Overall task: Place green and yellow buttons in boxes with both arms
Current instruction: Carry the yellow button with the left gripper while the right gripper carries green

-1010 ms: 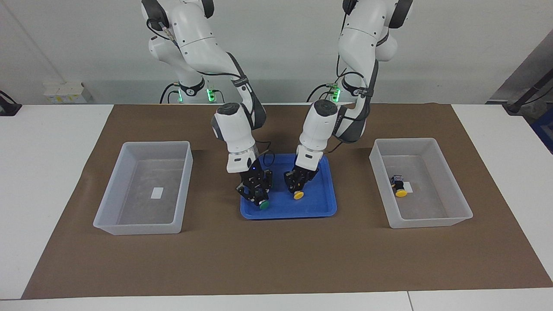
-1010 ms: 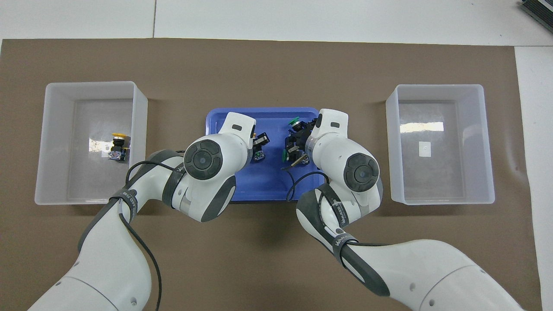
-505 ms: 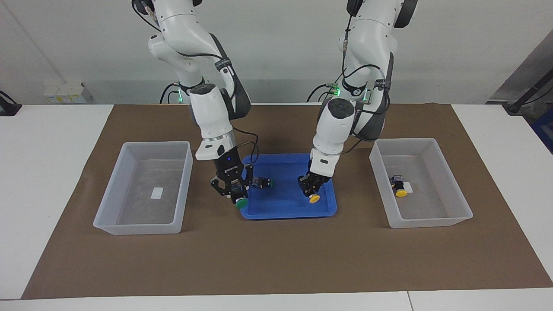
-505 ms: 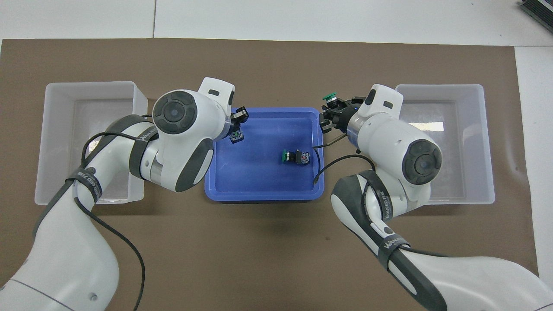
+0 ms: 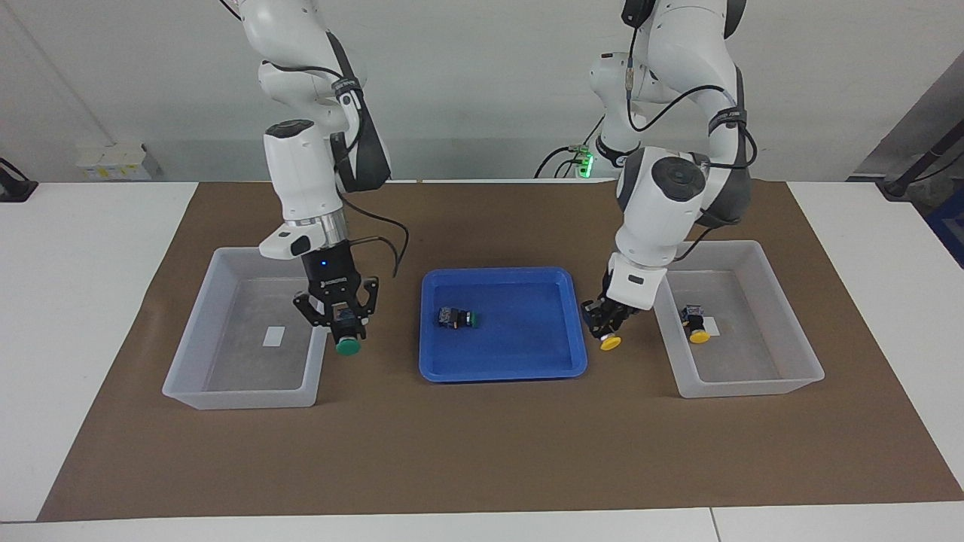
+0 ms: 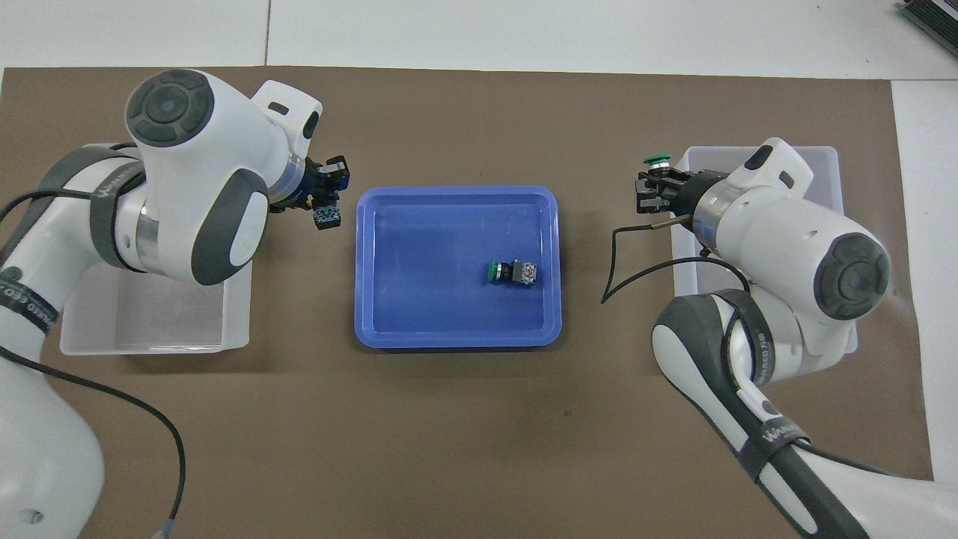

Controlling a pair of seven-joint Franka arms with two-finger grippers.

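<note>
My right gripper (image 5: 343,325) (image 6: 658,187) is shut on a green button (image 5: 347,345) (image 6: 658,159), held in the air over the mat just beside the wall of the box (image 5: 241,395) (image 6: 831,157) at the right arm's end. My left gripper (image 5: 605,324) (image 6: 323,191) is shut on a yellow button (image 5: 610,343) (image 6: 327,218), cap down, over the mat between the blue tray (image 5: 501,373) (image 6: 456,340) and the other box (image 5: 742,384) (image 6: 142,340). That box holds a second yellow button (image 5: 697,324). Another green button (image 5: 456,318) (image 6: 511,272) lies on its side in the tray.
A brown mat (image 5: 482,444) covers the table's middle, with both boxes and the tray on it. The box at the right arm's end holds only a white label (image 5: 274,336). In the overhead view the left arm covers much of the other box.
Both grippers have lifted away from the tray and swung outward with their buttons, the right toward its box with the green one, the left toward its box with the yellow one.
</note>
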